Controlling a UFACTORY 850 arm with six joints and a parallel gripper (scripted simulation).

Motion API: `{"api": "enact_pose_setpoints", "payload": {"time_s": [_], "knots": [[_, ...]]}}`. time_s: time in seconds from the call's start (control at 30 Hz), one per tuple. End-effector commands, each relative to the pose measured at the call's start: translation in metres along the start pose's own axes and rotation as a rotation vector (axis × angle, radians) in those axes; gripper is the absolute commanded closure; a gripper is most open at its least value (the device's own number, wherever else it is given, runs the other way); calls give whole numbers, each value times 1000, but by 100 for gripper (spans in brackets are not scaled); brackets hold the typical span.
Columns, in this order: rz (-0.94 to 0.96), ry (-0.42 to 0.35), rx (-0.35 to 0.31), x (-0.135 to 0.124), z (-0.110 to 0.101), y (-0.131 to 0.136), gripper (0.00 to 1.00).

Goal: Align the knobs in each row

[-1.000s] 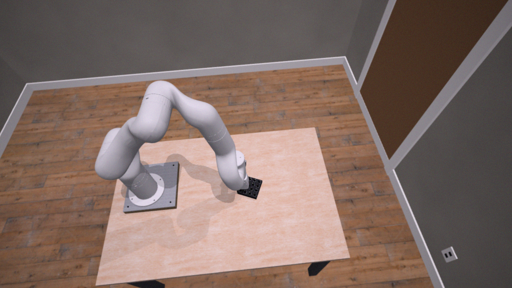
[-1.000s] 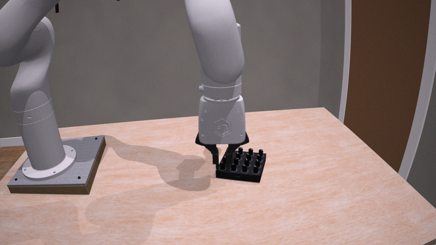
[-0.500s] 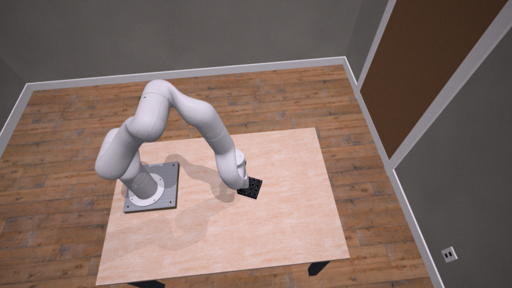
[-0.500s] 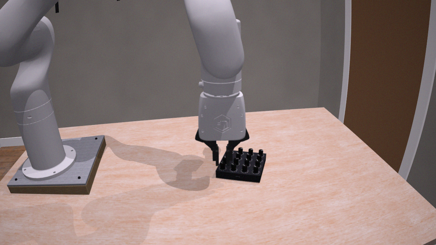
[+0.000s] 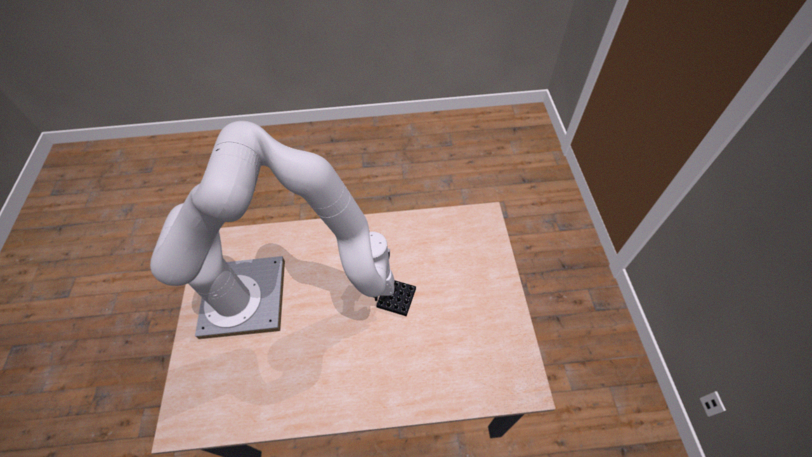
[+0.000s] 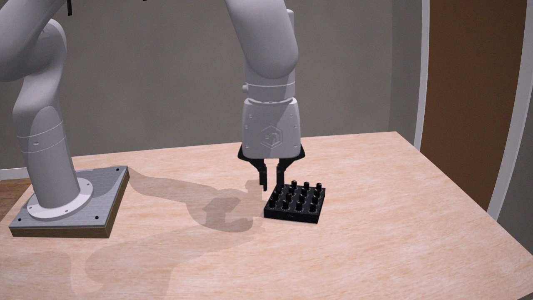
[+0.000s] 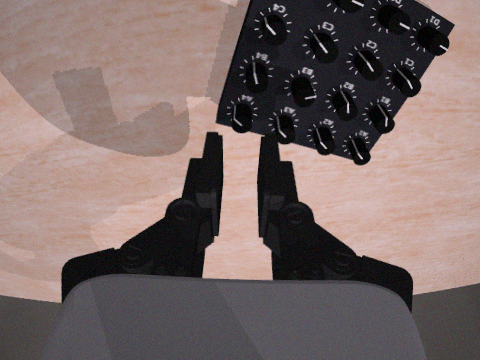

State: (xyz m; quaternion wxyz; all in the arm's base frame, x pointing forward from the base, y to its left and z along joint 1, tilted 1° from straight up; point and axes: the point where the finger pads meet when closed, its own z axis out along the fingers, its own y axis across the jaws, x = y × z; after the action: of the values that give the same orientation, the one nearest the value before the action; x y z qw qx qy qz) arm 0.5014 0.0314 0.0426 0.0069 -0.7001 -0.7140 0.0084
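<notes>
The black knob box (image 5: pixel 400 298) (image 6: pixel 298 214) (image 7: pixel 356 28) stands on its feet on the table, its socket side facing the exterior camera. In the wrist view row A is the row nearest my fingers, with knob A4 (image 7: pixel 242 115) at the box's near left corner. My gripper (image 6: pixel 271 185) (image 7: pixel 241 156) hangs just above and a little outside that corner. Its fingers stand a narrow gap apart with nothing between them and touch no knob. In row B, knob B3 (image 7: pixel 303 88) has its white line pointing sideways, unlike its neighbours. In the top view the arm's wrist hides the fingers.
The arm's grey base plate (image 5: pixel 241 298) (image 6: pixel 74 212) is bolted to the table's left part. The wooden table (image 5: pixel 425 369) (image 6: pixel 372 242) stretches well beyond the box on all sides. A wall with a brown panel stands to the right.
</notes>
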Motion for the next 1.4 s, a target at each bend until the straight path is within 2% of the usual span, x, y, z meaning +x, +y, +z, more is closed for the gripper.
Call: {"api": "enact_pose_setpoints", "payload": {"time_s": [0.0,0.3,0.47,0.6,1.37], "knots": [[0,0,-2,0,-1,1,81],[3,0,-2,0,-2,1,81],[173,0,-2,15,-17,27,81],[217,1,-2,19,-21,33,81],[219,1,-2,19,-22,33,81]]}}
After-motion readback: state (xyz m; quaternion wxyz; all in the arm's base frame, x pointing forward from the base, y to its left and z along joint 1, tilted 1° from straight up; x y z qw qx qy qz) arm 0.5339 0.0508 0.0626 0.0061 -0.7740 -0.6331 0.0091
